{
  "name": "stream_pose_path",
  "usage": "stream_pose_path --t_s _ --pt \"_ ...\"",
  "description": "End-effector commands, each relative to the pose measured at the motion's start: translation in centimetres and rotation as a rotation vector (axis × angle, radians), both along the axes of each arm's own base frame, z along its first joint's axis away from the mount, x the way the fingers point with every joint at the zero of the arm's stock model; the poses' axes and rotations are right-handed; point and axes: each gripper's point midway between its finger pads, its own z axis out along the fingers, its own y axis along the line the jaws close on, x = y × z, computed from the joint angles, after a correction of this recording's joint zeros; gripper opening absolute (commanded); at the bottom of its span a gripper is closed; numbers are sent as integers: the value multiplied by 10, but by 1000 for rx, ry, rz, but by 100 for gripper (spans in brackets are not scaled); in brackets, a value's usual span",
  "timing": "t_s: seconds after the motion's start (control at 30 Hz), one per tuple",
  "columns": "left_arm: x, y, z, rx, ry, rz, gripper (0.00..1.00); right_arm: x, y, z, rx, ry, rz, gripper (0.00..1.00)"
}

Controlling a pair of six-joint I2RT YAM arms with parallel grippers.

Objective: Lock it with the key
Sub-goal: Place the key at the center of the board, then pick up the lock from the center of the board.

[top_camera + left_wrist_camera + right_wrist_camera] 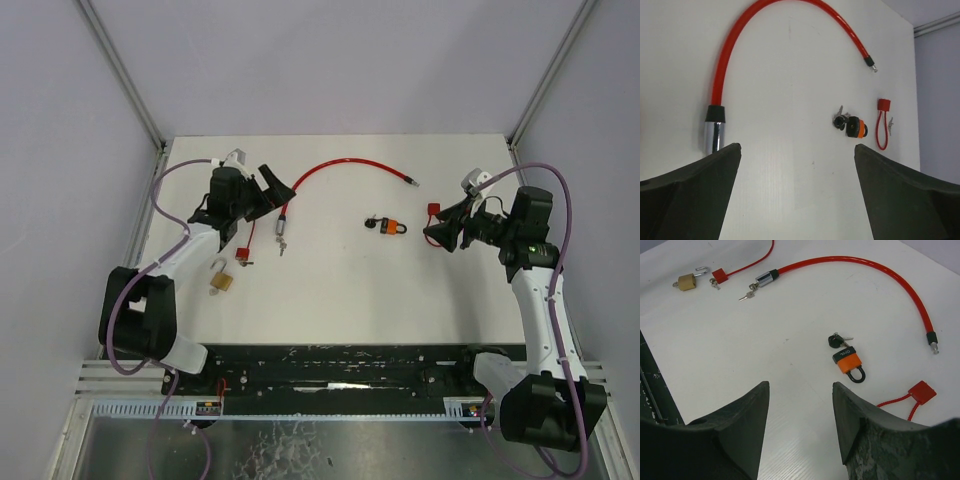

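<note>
- Desk (330, 300): nothing lifted; the reach looks to be in hand.
- Left gripper (797, 150): wide open, empty; red cable lock (725, 75) ahead-left.
- Right gripper (800, 387): half open, empty; orange padlock (847, 361) just ahead.
- Key (834, 341): at the padlock's far end; next, pinch and turn it.

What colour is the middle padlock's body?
The padlock is orange; right wrist view shows it best.

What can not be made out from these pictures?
- Cable lock key: left wrist view, hidden behind the left finger.
- Orange padlock: right wrist view, its keyhole is hidden by the inserted key.
- Nearest red tag lock: right wrist view, its loop runs behind the right finger.
- Brass padlock: top view, too small for its keyhole.
</note>
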Motion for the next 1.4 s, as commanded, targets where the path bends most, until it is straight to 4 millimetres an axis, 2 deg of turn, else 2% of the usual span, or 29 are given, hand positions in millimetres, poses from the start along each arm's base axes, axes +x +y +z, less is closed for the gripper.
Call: stream_pose_path --t_s 0.0,0.1,0.27,0.4,0.57,0.6,0.67,0.77,1.37 --pt "-8 28 -5 162 67 55 93 -3 4 14 11 -67 32 59" --pt "-5 51 -7 314 114 103 93 -4 4 14 13 -67 35 59" --pt "-9 81 -24 536 228 111 93 -4 4 13 12 -67 37 59" --pt "-18 103 -55 683 356 80 92 -4 4 13 10 -72 37 59" --pt "-30 115 -96 801 522 -2 80 -4 4 10 10 -63 34 59" --pt "-32 118 -103 821 542 -7 75 -3 4 10 11 -61 33 59" --pt "-36 121 -113 845 574 -24 64 -3 3 9 10 -60 32 59" --pt "-39 124 -125 869 611 -45 54 -3 4 9 10 -60 34 59" --pt "-31 111 -152 855 660 -163 32 -2 4 7 11 -54 35 59"
